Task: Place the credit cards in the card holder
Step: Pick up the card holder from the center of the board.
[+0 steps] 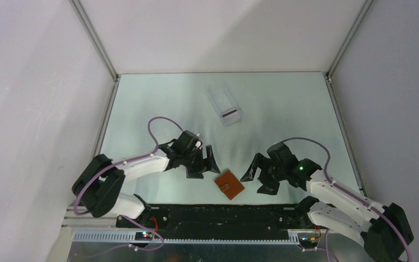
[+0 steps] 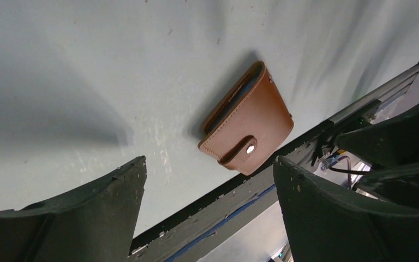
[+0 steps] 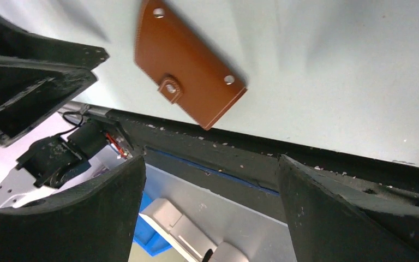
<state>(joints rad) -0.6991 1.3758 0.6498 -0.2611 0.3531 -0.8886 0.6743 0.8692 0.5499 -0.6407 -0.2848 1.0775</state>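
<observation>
Top external view: two arms, one card holder, one clear box. That's everything sitting on the table (image 1: 158, 103).
Card holder (image 1: 229, 184): just the one, tan-brown, lying flat close to the table's near edge. It's between the two grippers and touches neither.
Holder state: folded shut, with the snap tab (image 2: 244, 152) buttoned across the front. A sliver of blue-grey lining peeks out along one edge in the left wrist view.
Credit cards (image 1: 229, 114): inside the clear box (image 1: 223, 105) toward the far side of the table, well apart from the holder. One dark stripe shows, but honestly I can't tell how many cards are in there.
Left gripper (image 1: 206, 165): jaws spread wide and holding nothing, just to the left of the holder. Its own camera sees the holder out past the two fingertips, not between them.
Right gripper (image 1: 259, 179): same deal, jaws gaping and empty-handed, near the holder's right side. From its wrist view the holder is ahead of the fingers, with bare table and the dark table edge between.
Fingers: two per gripper, four total, none in contact with anything.
</observation>
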